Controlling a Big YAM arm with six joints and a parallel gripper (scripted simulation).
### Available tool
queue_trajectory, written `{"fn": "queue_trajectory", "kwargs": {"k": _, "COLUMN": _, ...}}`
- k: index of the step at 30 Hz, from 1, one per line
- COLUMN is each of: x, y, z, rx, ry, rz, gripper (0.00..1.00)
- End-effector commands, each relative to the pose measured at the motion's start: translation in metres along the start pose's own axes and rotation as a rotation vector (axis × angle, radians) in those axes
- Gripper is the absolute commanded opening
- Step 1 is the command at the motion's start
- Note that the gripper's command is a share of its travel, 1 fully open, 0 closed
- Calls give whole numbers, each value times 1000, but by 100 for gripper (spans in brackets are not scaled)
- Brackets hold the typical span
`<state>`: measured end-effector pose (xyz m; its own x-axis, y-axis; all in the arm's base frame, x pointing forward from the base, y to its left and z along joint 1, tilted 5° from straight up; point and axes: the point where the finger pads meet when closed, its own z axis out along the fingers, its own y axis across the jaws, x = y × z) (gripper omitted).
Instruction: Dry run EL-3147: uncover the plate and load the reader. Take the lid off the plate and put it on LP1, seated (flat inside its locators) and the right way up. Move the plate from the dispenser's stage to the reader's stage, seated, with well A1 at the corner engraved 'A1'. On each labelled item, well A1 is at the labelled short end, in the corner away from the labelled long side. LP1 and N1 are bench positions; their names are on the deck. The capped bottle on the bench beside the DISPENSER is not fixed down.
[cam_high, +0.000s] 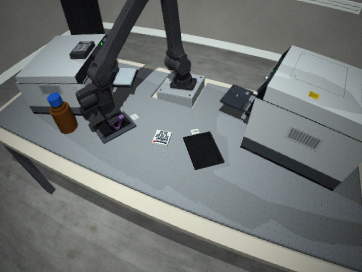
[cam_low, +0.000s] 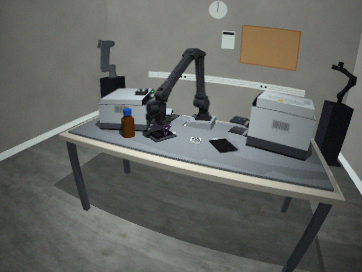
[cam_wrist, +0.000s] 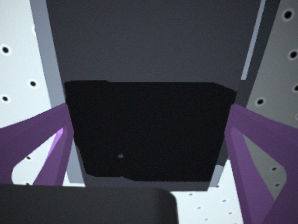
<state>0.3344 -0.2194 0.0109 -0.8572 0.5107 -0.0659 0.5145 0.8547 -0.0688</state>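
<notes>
My gripper (cam_high: 114, 124) (cam_low: 160, 131) (cam_wrist: 149, 111) is low over the dark bench position (cam_high: 120, 134) (cam_low: 165, 139) near the bottle. Its purple fingers stand wide, at both long edges of the lid (cam_wrist: 150, 50), which shows dark against that bench position; its seating and orientation cannot be told. The plate (cam_high: 126, 76) (cam_low: 169, 112) is pale and sits on the dispenser's stage, partly hidden behind the arm in the exterior view. The reader's stage (cam_high: 237, 94) (cam_low: 240, 120) is dark with nothing visible on it. Engravings are too small to read.
The brown bottle (cam_high: 64, 120) (cam_low: 128, 127) with a blue cap stands upright close left of the gripper, before the dispenser (cam_high: 45, 72) (cam_low: 111, 109). A black bench position (cam_high: 204, 150) (cam_low: 223, 145) and a printed marker (cam_high: 162, 137) (cam_low: 195, 140) lie mid-bench. The reader (cam_high: 305, 119) (cam_low: 280, 117) is right.
</notes>
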Motion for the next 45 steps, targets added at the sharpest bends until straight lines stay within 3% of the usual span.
{"fn": "queue_trajectory", "kwargs": {"k": 1, "x": -18, "y": 5, "z": -5, "rx": -3, "ry": -35, "rz": -9, "gripper": 85}}
{"fn": "queue_trajectory", "kwargs": {"k": 16, "x": 3, "y": 6, "z": 6, "rx": -3, "ry": 5, "rz": -9, "gripper": 85}}
{"fn": "queue_trajectory", "kwargs": {"k": 28, "x": -8, "y": 4, "z": -9, "rx": -3, "ry": -37, "rz": -5, "gripper": 85}}
{"fn": "queue_trajectory", "kwargs": {"k": 45, "x": -13, "y": 4, "z": -5, "rx": -4, "ry": -43, "rz": -3, "gripper": 85}}
